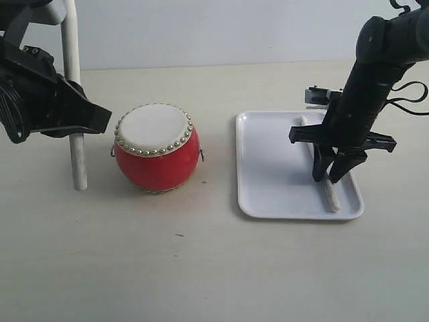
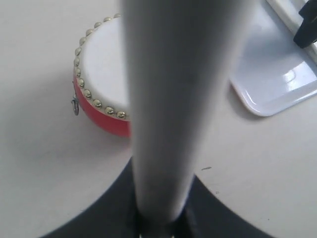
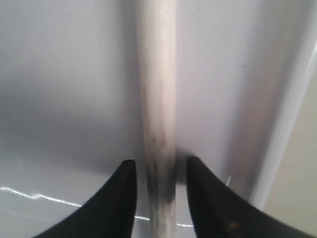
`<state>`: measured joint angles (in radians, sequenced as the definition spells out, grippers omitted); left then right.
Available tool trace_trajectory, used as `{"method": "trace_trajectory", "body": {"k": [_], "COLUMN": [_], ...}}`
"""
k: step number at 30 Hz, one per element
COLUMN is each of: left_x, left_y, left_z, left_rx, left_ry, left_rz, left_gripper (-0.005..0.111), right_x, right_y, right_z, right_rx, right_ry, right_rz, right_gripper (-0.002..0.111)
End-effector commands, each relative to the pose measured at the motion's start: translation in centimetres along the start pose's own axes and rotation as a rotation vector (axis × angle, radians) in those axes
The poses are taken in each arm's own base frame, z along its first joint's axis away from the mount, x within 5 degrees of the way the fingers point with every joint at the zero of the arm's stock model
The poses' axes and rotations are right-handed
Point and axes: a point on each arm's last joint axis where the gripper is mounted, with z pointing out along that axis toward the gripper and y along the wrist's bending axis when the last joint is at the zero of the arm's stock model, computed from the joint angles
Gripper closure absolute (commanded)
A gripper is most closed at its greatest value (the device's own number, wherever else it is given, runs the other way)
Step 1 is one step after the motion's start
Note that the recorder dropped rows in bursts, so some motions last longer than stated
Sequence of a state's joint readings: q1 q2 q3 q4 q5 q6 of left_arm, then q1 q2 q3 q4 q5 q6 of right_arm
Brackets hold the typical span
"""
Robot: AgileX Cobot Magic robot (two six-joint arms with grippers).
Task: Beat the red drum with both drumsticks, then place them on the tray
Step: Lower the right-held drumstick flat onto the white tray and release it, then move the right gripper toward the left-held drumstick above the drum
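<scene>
The red drum (image 1: 155, 149) with its cream skin stands on the table, left of the white tray (image 1: 268, 174). My left gripper (image 1: 70, 94) is shut on one drumstick (image 1: 79, 161), which hangs nearly upright just left of the drum with its tip well above the table. In the left wrist view this drumstick (image 2: 178, 99) fills the middle, in front of the drum (image 2: 101, 64). The other drumstick (image 1: 332, 198) lies on the tray's right side. My right gripper (image 1: 330, 176) is open and straddles it. A gap shows on each side of that drumstick (image 3: 157, 99) between the fingers (image 3: 121, 198).
A small grey part of my right arm shows just behind the tray's far right corner. The tray's raised rim (image 3: 287, 129) runs close beside the lying stick. The pale tabletop (image 1: 201, 268) stretches in front of the drum and the tray.
</scene>
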<state>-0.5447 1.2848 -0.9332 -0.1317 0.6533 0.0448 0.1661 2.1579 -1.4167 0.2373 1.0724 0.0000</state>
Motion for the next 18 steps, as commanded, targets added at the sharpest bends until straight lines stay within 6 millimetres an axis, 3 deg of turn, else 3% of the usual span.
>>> {"method": "trace_trajectory", "body": {"k": [1,8,12,18], "left_x": [0.0,-0.4,-0.7,-1.5], "left_y": [-0.1,-0.1,-0.2,0.0], "left_z": [-0.2,-0.2,-0.2,-0.6], "left_rx": [0.006,0.006,0.018,0.154], "left_ry": [-0.019,-0.066,-0.100,-0.172], "left_rz": [0.000,0.021,0.025,-0.062], "left_gripper": [0.107,0.107,0.107,0.107], "right_x": [0.1,1.6,3.7,7.2], "right_y": [0.0,1.8,4.4,6.7], "right_z": [-0.7,-5.0,-8.2,-10.5], "right_rx": [0.002,-0.122,-0.362,-0.670], "right_ry": [-0.025,-0.093,-0.236,-0.491], "right_rz": [-0.038,-0.203,-0.383,-0.593], "right_gripper": [0.057,0.054,0.054,0.054]}}
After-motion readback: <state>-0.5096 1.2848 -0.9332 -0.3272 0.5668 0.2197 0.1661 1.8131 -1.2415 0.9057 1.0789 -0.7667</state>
